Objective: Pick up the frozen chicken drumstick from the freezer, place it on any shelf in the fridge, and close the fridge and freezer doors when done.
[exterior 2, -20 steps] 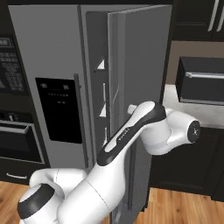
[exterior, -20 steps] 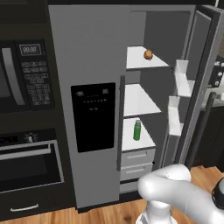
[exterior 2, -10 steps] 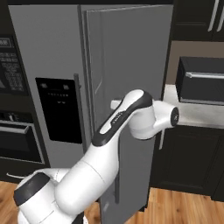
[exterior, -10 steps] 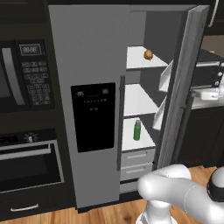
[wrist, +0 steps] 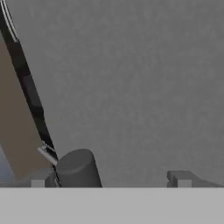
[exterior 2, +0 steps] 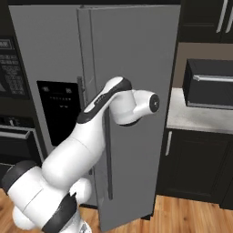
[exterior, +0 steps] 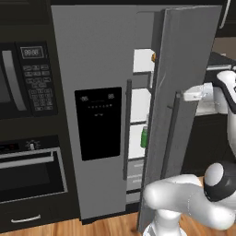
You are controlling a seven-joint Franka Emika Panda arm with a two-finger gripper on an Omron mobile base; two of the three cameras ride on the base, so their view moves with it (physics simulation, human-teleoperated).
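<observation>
1. Freezer door [exterior: 97, 69], well to the left of the claw [wrist: 108, 180]: flush with the cabinet, its black dispenser panel [exterior: 99, 122] facing out. Judged shut; that part of the task looks done.
2. Gap between the two doors, left of the claw and beyond the door it pushes on: a narrow strip of the fridge interior shows. The chicken drumstick [exterior: 153, 56] lies on an upper white shelf [exterior: 142, 62], above claw height. Placement judged complete. A green bottle [exterior: 144, 137] stands on a lower shelf, below claw height.
3. Fridge door [exterior: 184, 55], directly ahead of the claw: swung most of the way in but ajar, its edge apart from the cabinet.
4. Claw: pressed close to the door's outer grey face. One fingertip [wrist: 179, 178] and its partner stand wide apart; released, grasping nothing. The door's handle bar [wrist: 76, 168] sits just beside the left tip.
5. Left to do, by my reading: push the fridge door through the last bit of swing until it seats.
</observation>
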